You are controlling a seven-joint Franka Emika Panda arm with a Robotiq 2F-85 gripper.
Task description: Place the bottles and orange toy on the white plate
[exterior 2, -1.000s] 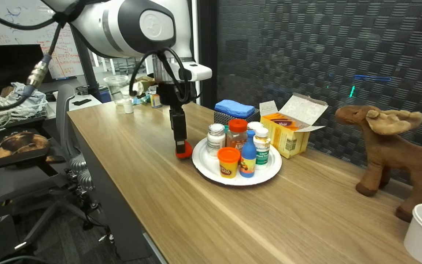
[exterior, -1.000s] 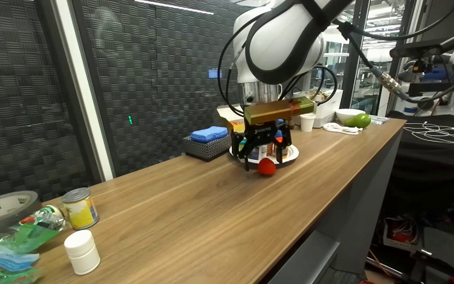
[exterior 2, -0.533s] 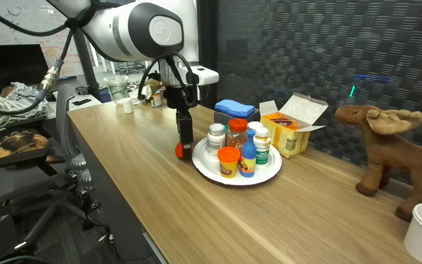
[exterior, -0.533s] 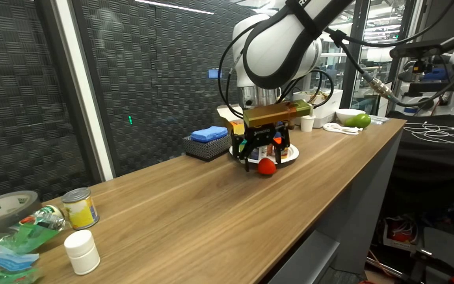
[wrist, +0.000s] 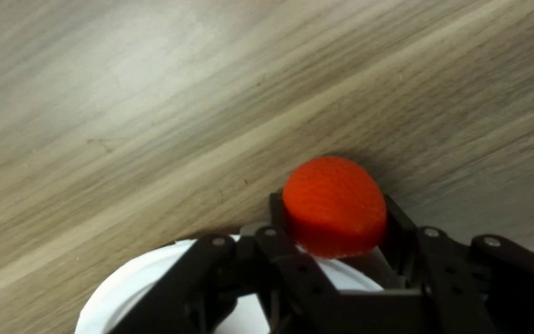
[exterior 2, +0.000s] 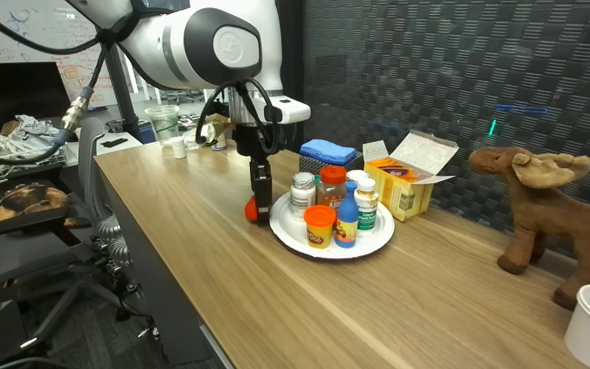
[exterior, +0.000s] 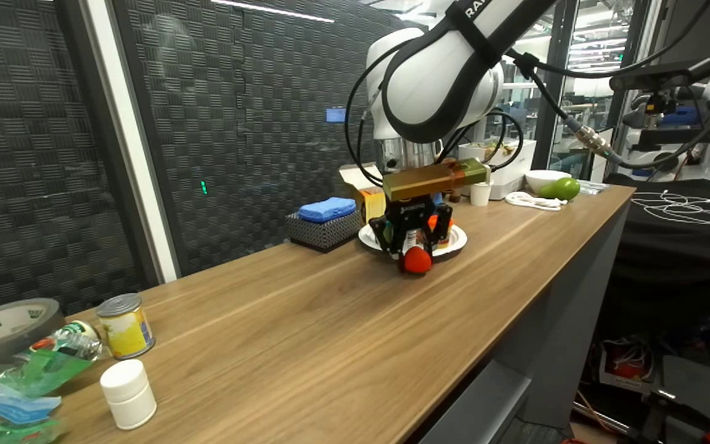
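Wooden counter (exterior 2: 402,307): bottles (exterior 2: 346,218) on white plate (exterior 2: 291,233), orange packets (exterior 2: 396,171) in yellow box (exterior 2: 405,197).

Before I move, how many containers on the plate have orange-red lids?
2, in an exterior view: the yellow tub in front, the taller jar behind it; others may be hidden.

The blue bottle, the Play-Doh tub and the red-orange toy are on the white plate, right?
No, the red-orange toy isn't: an exterior view shows it beside the white plate. The blue bottle and Play-Doh tub are on the plate.
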